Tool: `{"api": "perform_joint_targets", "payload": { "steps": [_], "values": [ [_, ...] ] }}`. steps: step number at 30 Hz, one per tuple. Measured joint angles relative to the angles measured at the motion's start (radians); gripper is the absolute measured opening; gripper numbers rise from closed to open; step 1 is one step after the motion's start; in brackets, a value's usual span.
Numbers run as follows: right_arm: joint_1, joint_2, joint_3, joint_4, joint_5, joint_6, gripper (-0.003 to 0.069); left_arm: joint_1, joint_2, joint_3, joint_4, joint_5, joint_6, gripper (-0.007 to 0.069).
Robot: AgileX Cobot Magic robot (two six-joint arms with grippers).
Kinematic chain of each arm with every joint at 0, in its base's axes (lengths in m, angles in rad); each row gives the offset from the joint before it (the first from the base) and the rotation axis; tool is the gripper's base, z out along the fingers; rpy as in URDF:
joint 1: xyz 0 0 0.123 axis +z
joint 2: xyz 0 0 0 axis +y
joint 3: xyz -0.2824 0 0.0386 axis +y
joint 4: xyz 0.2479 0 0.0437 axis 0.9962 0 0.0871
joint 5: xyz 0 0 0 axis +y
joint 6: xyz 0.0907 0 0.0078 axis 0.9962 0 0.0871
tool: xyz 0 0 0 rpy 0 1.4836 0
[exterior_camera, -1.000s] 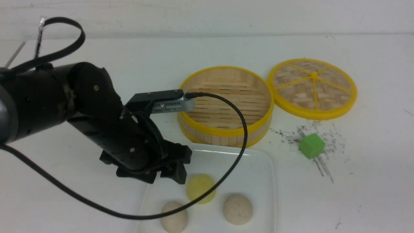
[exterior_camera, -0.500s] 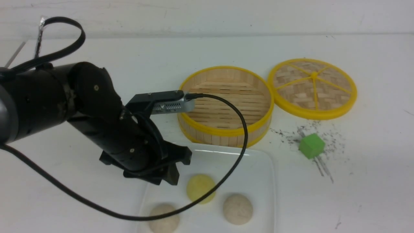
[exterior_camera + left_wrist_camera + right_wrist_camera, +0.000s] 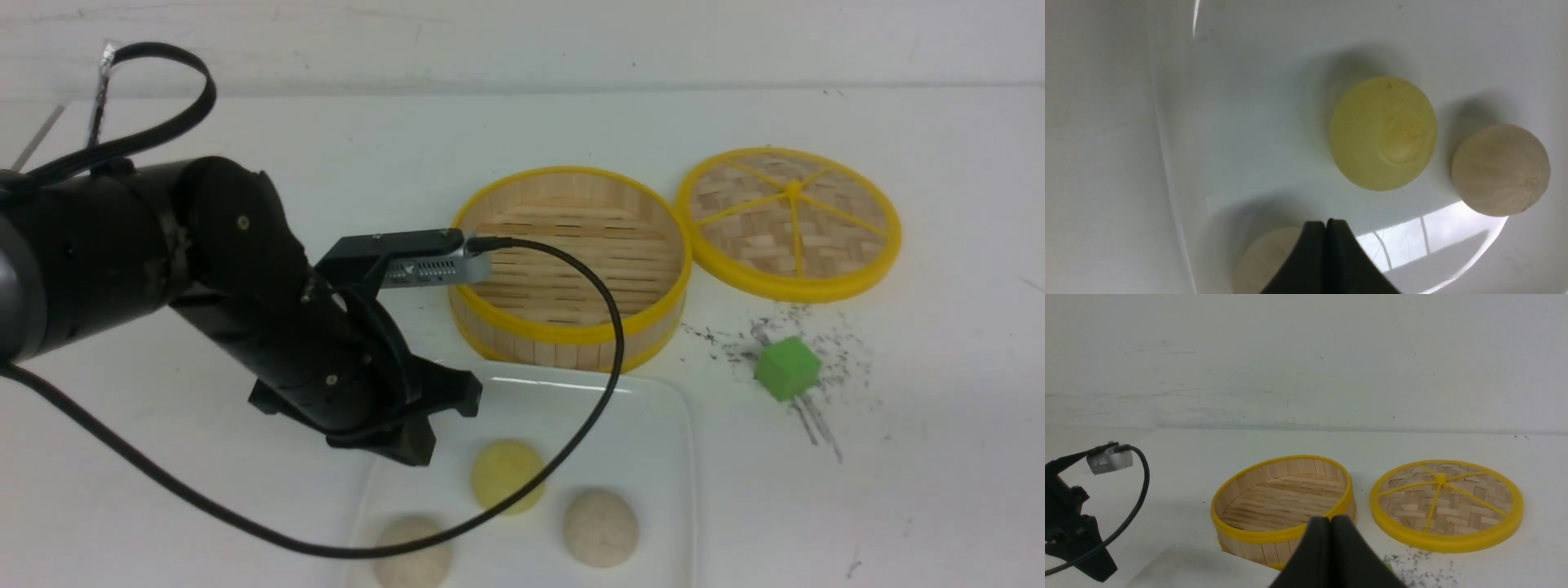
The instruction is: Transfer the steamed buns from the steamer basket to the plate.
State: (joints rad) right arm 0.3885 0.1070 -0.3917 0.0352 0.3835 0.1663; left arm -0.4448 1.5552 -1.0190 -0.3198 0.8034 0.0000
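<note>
Left gripper [image 3: 418, 453] hovers at plate [image 3: 653, 416] corner, jaws together, empty; right gripper [image 3: 1331, 524] likewise closed. All 3 on plate: yellow bun [image 3: 506, 476], beige bun [image 3: 600, 527], 2nd beige bun [image 3: 412, 562]. Basket [image 3: 571, 333] holds none. I judge them light, soft, squashable; pinch gently across dome sides. Round domes, matte skins; faint pleats on beige, yellow smooth, slightly translucent.

Bright, even overhead light; soft shadows; window-like glare on plate [image 3: 1453, 228]; front view grainy.

Glossy plate [image 3: 645, 441], bamboo steamer basket [image 3: 563, 349], matt steamed buns [image 3: 600, 527]
The plate mirrors light; basket slats look like raw wood with smooth yellow rims; buns are dull and finely ribbed.
</note>
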Motion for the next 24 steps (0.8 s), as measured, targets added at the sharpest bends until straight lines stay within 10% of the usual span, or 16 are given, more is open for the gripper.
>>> {"api": "perform_joint_targets", "payload": {
  "steps": [14, 24],
  "values": [
    [-0.326, -0.113, 0.332, -0.116, 0.007, 0.0, 0.0012, 0.0, -0.093, 0.0, 0.112, -0.018, 0.0, 0.0002],
    [-0.331, -0.119, 0.41, -0.123, 0.015, 0.001, 0.0023, 0.0, -0.449, 0.0, 0.272, 0.076, -0.041, 0.0002]
  ]
}}
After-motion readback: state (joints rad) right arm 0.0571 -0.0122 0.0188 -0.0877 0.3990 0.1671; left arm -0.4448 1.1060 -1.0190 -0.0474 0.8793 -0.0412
